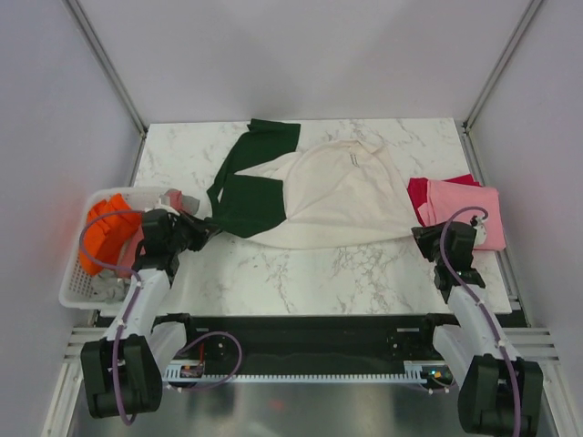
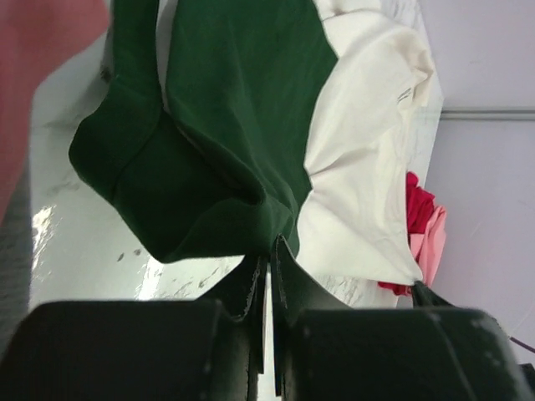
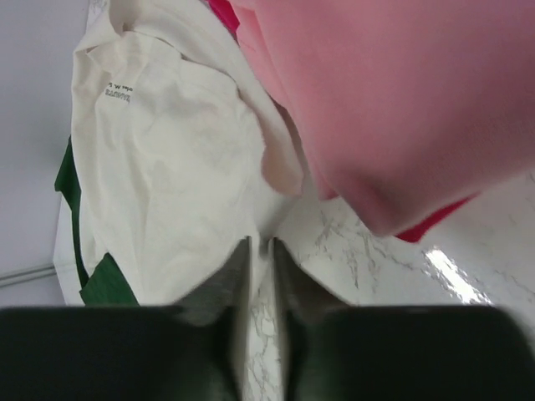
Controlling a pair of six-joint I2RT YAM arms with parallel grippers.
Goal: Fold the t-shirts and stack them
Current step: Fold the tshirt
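The large cream t-shirt [image 1: 337,196] with dark green sleeves [image 1: 250,205] lies spread across the middle of the table. My left gripper [image 1: 200,228] is at the lower edge of the near green sleeve [image 2: 226,109]. Its jaws [image 2: 272,251] are pressed together, and the sleeve's hem runs down into their tips. My right gripper [image 1: 419,233] is at the shirt's right corner. Its jaws [image 3: 261,244] stand a narrow gap apart, marble shows between them, and the cream hem [image 3: 167,167] lies at the tips. A pink t-shirt [image 1: 465,205] rests on a crimson one [image 1: 421,193] at the right.
A white slatted basket [image 1: 77,291] stands at the left table edge beside the left arm. It holds an orange t-shirt [image 1: 105,232] and other cloth. The pink shirt [image 3: 401,100] lies close beside the right gripper. Metal frame posts stand at the far corners.
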